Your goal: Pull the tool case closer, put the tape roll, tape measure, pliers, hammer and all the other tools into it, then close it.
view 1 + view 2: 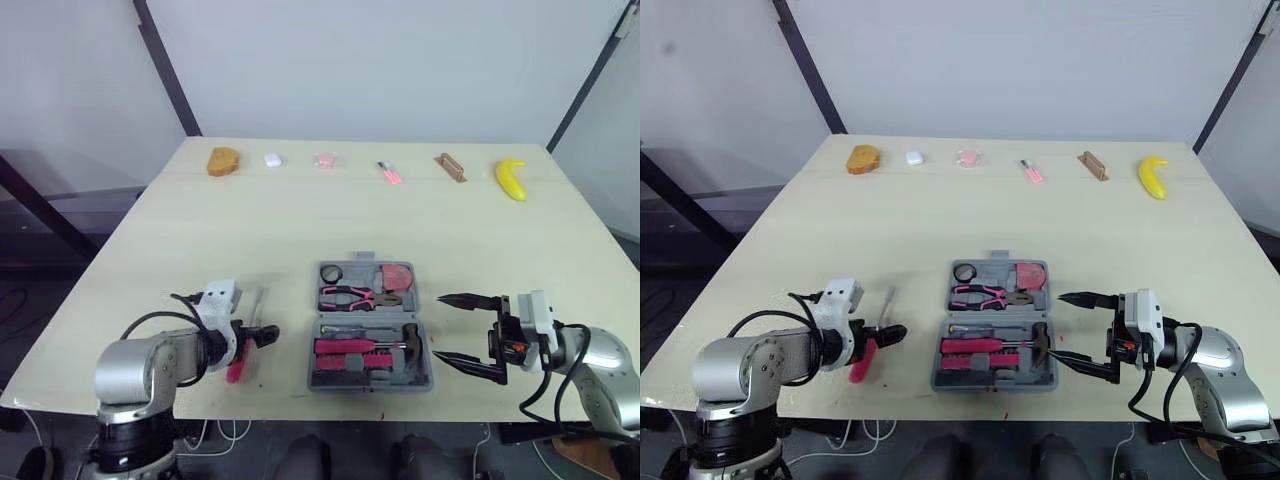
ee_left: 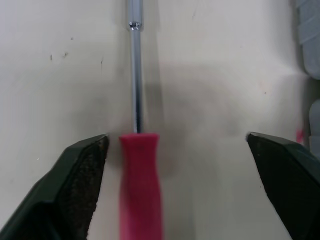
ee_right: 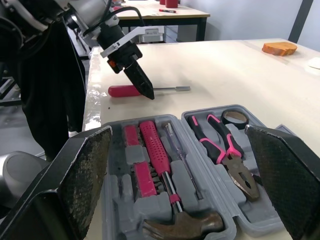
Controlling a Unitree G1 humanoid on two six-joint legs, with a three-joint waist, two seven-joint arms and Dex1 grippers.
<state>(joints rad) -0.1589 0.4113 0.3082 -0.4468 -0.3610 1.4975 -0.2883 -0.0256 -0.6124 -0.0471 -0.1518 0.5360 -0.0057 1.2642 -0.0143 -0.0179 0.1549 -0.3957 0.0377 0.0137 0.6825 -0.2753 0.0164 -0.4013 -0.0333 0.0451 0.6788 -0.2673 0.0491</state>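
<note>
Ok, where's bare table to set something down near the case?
The widest free patch of table lies between the open tool case and the far row from the bread to the banana. Left of the case is crowded: the screwdriver lies there with the left gripper open around it. The right gripper, open, sits close by the case's right side.

Light falls bright, even and diffuse over the pale table [image 1: 300, 220]; shadows are soft and stay close under things, with a thin dark line along the near edge of the tool case [image 1: 370, 385]. In the left wrist view a broad, faint grey shadow lies on the tabletop beside the screwdriver [image 2: 140, 190]; its metal shaft carries a narrow bright streak of glare. In the right wrist view the far tabletop is washed pale; the space beyond the table's edge is dim; the hammer [image 3: 182, 222] head shows a dull sheen.
</note>
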